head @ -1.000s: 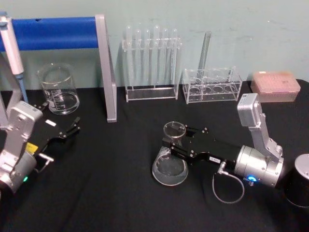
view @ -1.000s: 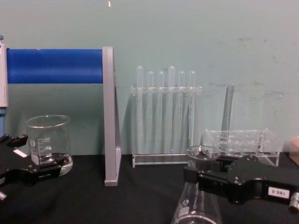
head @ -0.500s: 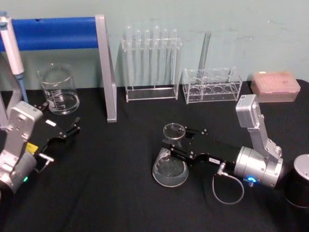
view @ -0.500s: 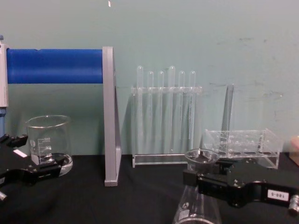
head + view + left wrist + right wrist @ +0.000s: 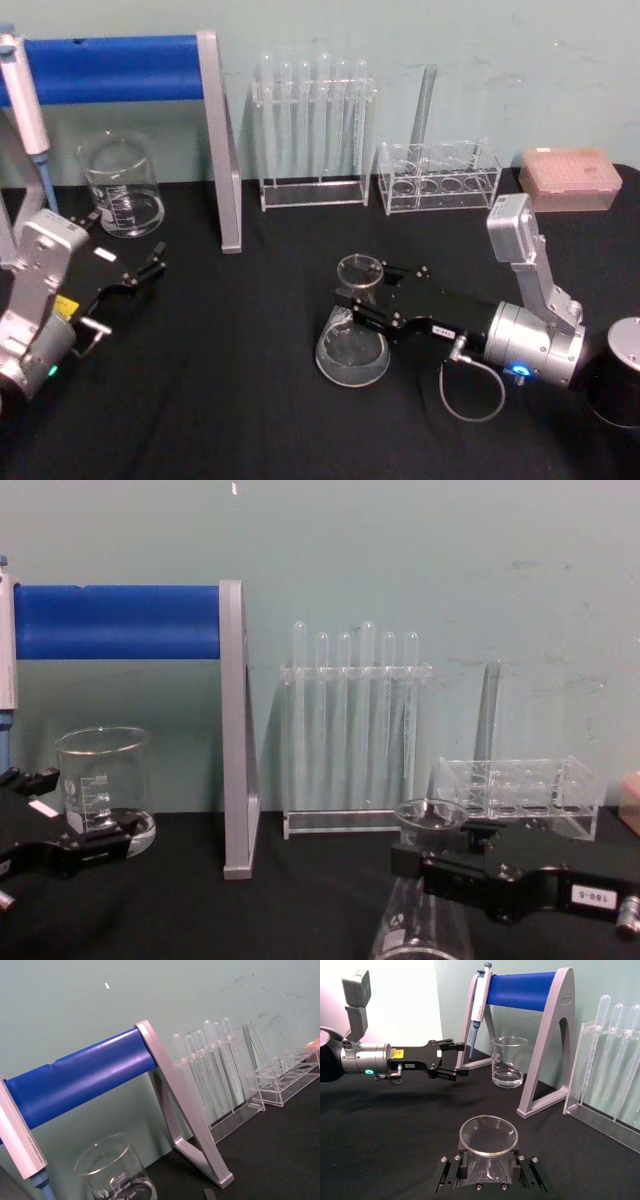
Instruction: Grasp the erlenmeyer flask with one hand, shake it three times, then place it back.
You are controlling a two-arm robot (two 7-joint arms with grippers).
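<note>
The right tool (image 5: 352,300) lies low over the black tabletop (image 5: 240,400). Its flat jaws are pinching the neck of the erlenmeyer flask (image 5: 352,352), just under the flared rim. Beyond the tips of this tool a wide stretch of bare tabletop runs to the left tool (image 5: 156,260), which rests well apart with its fingers spread. On the far side of the right tool, well apart from it, the test tube rack (image 5: 312,130) and the low clear rack (image 5: 440,180) stand along the back edge of the tabletop. A black cylinder (image 5: 615,385) sits just behind the wrist of the right tool. The flask is of clear glass, a cone with a wide round base and a small white mark low on its side. One cannot tell whether the base touches the tabletop.
</note>
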